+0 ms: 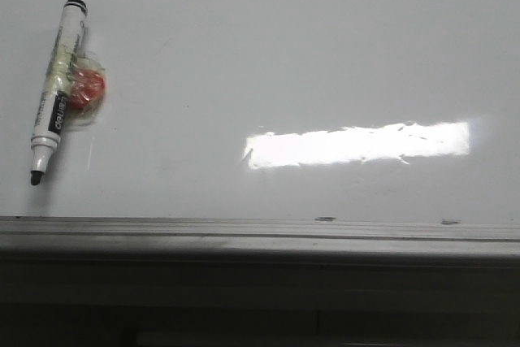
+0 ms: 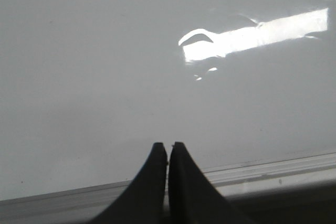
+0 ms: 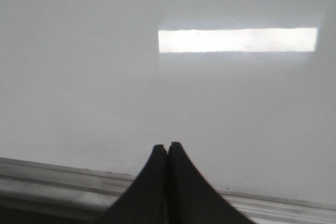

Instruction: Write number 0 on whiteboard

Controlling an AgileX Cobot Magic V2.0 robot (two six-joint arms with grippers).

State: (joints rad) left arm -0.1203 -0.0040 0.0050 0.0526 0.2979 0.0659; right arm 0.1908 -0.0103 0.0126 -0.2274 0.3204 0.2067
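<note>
Right, nearest to us first: both arms sit low at the whiteboard's [image 1: 268, 54] lower edge. The left pincer [image 2: 168, 148] has its dark fingers pressed together with only a hairline gap and nothing between them; the right pincer [image 3: 167, 148] is pressed together and bare too. Just beyond their tips runs the grey metal ledge [image 1: 260, 229] along that near edge.

Further up, on the left side of the board near its left edge, lies a marker [image 1: 57, 91]: white barrel, black cap end pointing away, the dark writing tip pointing back toward the ledge, slightly tilted. A red blob wrapped in clear tape [image 1: 85, 91] clings to its right side, touching the barrel; what it is I can't tell. Toward the right side, a bright rectangular glare strip [image 1: 357, 144] shines off the gloss.

And the number 0? Not on the board at all. No black loop anywhere in any view, so by my read the task has not begun.

Risks from here, as I judge them: the marker lies flat on a slick surface, so a pincer coming down off-centre could skid it away. The taped lump may foul the grip or cant the pen. With the tip uncapped, a careless lift could leave a stray streak.
</note>
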